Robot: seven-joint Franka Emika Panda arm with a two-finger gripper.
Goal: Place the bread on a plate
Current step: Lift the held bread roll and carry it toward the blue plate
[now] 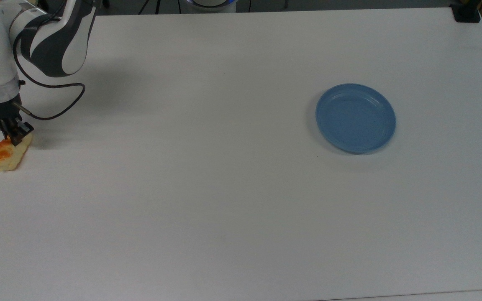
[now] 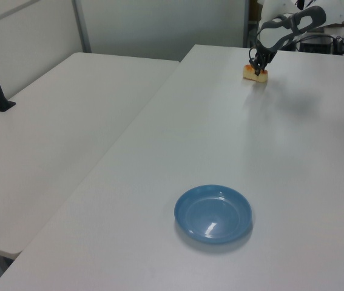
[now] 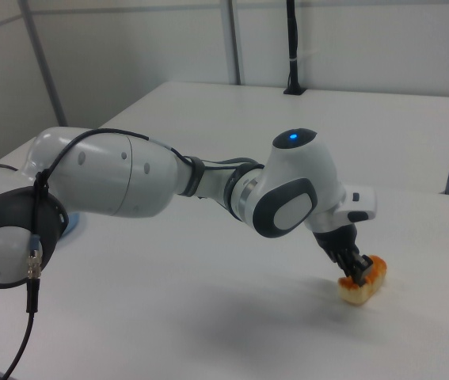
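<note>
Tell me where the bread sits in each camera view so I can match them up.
Top view: the bread lies at the far left edge of the table.
Left view: the bread is far back, upper right.
Right view: the bread is lower right.
Shared landmark: the gripper at the bread.

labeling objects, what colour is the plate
Matte blue all over; the plate shows best in the top view.

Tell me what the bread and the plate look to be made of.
The bread: pale cream body with glossy orange-brown bumps and very even moulded shapes, so it looks more like a foam or plastic toy than real bread, though that is uncertain. The plate: uniform matte blue with a thin raised rim and a soft highlight, probably plastic; glazed ceramic cannot be ruled out.
</note>
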